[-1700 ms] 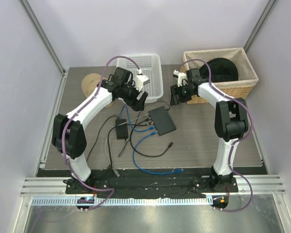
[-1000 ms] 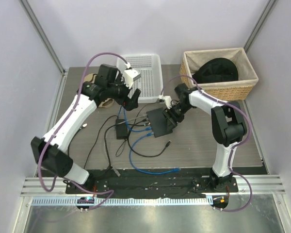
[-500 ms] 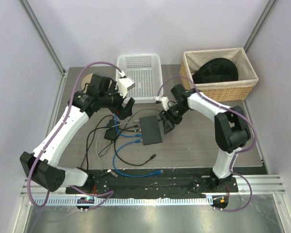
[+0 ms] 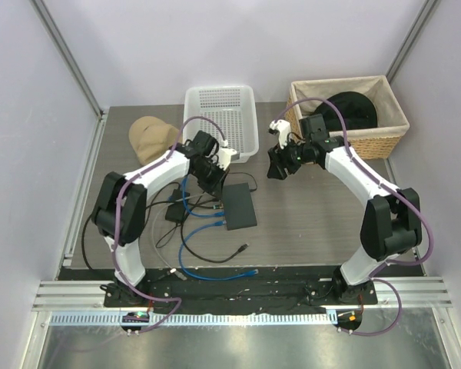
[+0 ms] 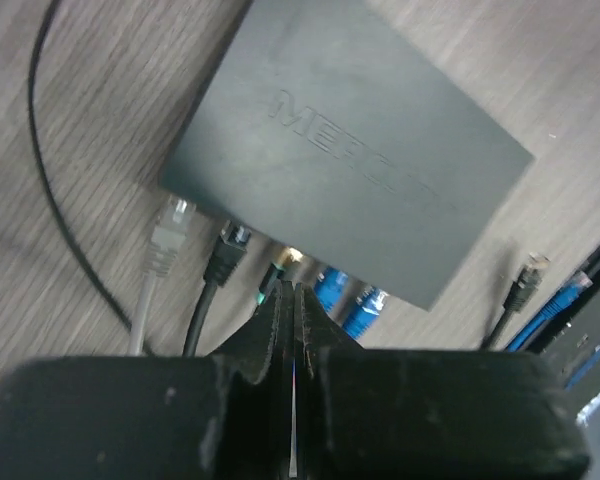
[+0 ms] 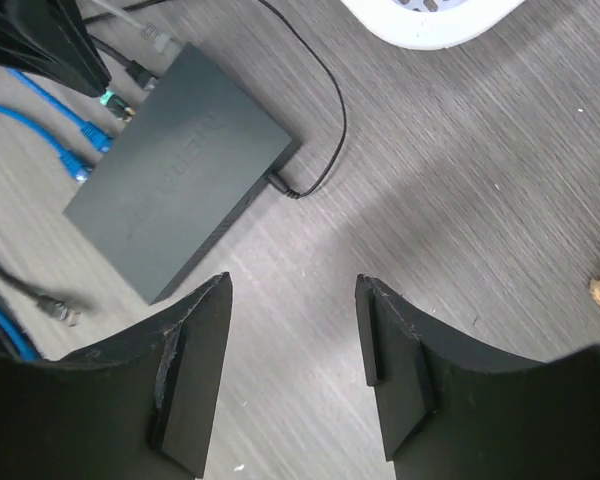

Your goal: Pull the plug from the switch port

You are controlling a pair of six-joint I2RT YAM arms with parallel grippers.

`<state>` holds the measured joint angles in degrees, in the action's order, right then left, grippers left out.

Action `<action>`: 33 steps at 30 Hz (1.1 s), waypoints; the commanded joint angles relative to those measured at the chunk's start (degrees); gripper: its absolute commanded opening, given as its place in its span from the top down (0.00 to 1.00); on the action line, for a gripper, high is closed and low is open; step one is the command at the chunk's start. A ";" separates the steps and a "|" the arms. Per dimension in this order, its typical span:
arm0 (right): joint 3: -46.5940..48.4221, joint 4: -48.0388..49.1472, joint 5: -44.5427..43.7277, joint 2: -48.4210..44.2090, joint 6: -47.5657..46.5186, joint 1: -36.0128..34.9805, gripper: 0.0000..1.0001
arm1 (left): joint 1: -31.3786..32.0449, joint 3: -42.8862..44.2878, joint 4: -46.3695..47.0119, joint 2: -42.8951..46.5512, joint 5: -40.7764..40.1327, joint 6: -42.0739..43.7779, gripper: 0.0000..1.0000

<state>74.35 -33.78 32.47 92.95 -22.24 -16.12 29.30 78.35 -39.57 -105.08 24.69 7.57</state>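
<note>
The switch [image 4: 240, 206] is a flat black box lying mid-table, its sockets along the left edge. In the left wrist view the switch [image 5: 350, 150] carries a grey plug [image 5: 165, 235], a black plug [image 5: 228, 250], a green-collared plug [image 5: 278, 270] and two blue plugs [image 5: 332, 285]. My left gripper [image 5: 291, 290] is shut, its tips right at the green-collared plug; nothing shows between the fingers. From above, the left gripper [image 4: 212, 181] sits at the switch's upper left corner. My right gripper [image 6: 292, 285] hangs open over bare table, to the right of the switch [image 6: 180, 170].
A white plastic basket [image 4: 221, 123] stands behind the switch, a wicker basket [image 4: 346, 127] at the back right, a tan lump [image 4: 152, 137] at the back left. A black adapter brick [image 4: 175, 214] and loose blue cables [image 4: 207, 265] lie left of and in front of the switch.
My left arm swung in from the left to the switch's socket edge and its jaws went from wide open to shut. The right gripper lifted off the switch toward the back right.
</note>
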 commanded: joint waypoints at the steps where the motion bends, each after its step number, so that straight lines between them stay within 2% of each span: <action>1: -2.19 10.31 -0.12 0.91 0.89 0.04 0.42 | 0.14 3.48 3.71 -1.44 2.11 -2.12 1.00; 10: 0.62 11.81 5.67 9.71 -9.21 -0.49 0.41 | -0.56 4.27 6.96 -6.45 8.79 -6.87 1.00; 12: 0.63 11.46 6.29 10.32 -13.76 -0.84 0.41 | -0.65 5.14 6.53 -7.16 10.47 -7.22 1.00; 15: -2.08 12.15 4.72 9.89 -22.10 -2.60 0.43 | -0.82 5.41 5.21 -9.53 8.98 -9.33 1.00; 21: -13.50 24.98 1.20 6.64 -36.52 -6.64 0.45 | -0.82 3.75 3.89 -13.31 -0.07 -9.95 1.00; 25: -17.65 32.09 0.49 6.54 -41.73 -8.31 0.46 | -1.44 1.73 3.89 -13.57 -0.43 -10.74 1.00; 28: -18.54 35.86 0.40 7.16 -41.66 -9.28 0.47 | -1.35 0.58 4.59 -13.66 -0.78 -10.65 1.00; 33: -18.19 36.33 0.67 8.65 -43.76 -10.42 0.49 | -1.44 0.76 4.94 -14.28 0.45 -12.23 1.00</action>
<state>55.48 -3.22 32.47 102.13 -61.52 -25.34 28.32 81.95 -33.89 -115.55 31.94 -5.02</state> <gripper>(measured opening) 0.511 0.014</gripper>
